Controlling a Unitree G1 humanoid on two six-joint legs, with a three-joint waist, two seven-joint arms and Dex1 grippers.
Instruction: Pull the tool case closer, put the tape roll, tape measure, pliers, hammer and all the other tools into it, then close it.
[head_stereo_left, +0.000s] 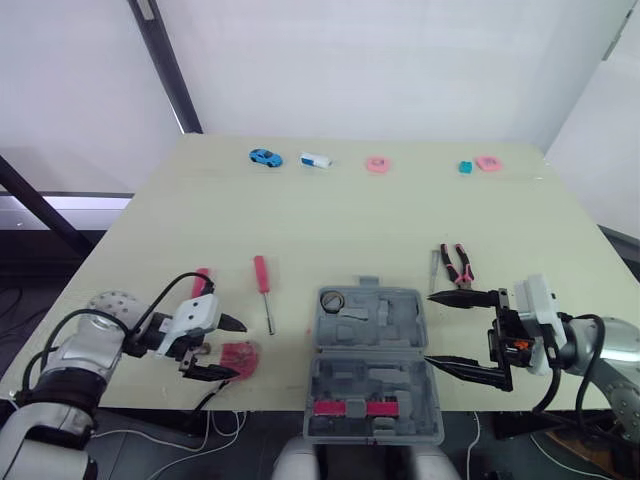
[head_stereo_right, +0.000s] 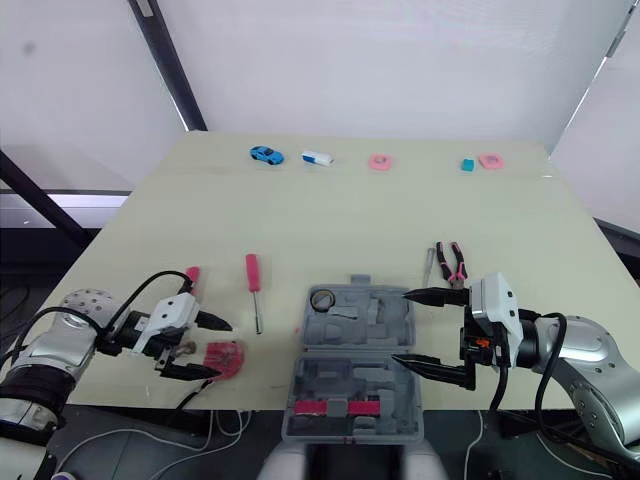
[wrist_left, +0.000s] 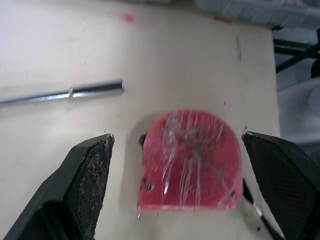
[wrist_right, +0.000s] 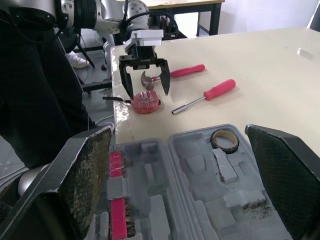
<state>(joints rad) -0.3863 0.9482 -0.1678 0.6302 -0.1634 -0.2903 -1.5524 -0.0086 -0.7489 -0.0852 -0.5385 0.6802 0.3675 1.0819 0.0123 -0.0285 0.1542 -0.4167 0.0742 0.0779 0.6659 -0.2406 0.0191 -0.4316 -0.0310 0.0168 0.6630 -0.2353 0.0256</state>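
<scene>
Tool case (head_stereo_left: 372, 365) lies open and flat at the near edge of the table (head_stereo_left: 340, 215), both grey halves facing up. We note the tape roll (head_stereo_left: 332, 299) seated in the far half, at its left corner. A pink strip (head_stereo_left: 350, 407) sits in the near half.

Left of the case lies the red tape measure (head_stereo_left: 240, 358). The left gripper (head_stereo_left: 240, 349) straddles it, jaws apart, one finger (wrist_left: 85, 175) on either side with a gap each way, not touching.

Beyond the tape measure is the screwdriver (head_stereo_left: 263, 285), and left of it the pink-handled hammer (wrist_right: 175, 73), partly behind the left gripper.

The right gripper (head_stereo_left: 429, 328) hangs at the case's right edge, jaws wide apart, holding nothing. The pliers (head_stereo_left: 459, 265) lie just beyond the case's far right corner, untouched.

Well beyond the case, we see a blue toy car (head_stereo_left: 265, 157) at the table's far side.
</scene>
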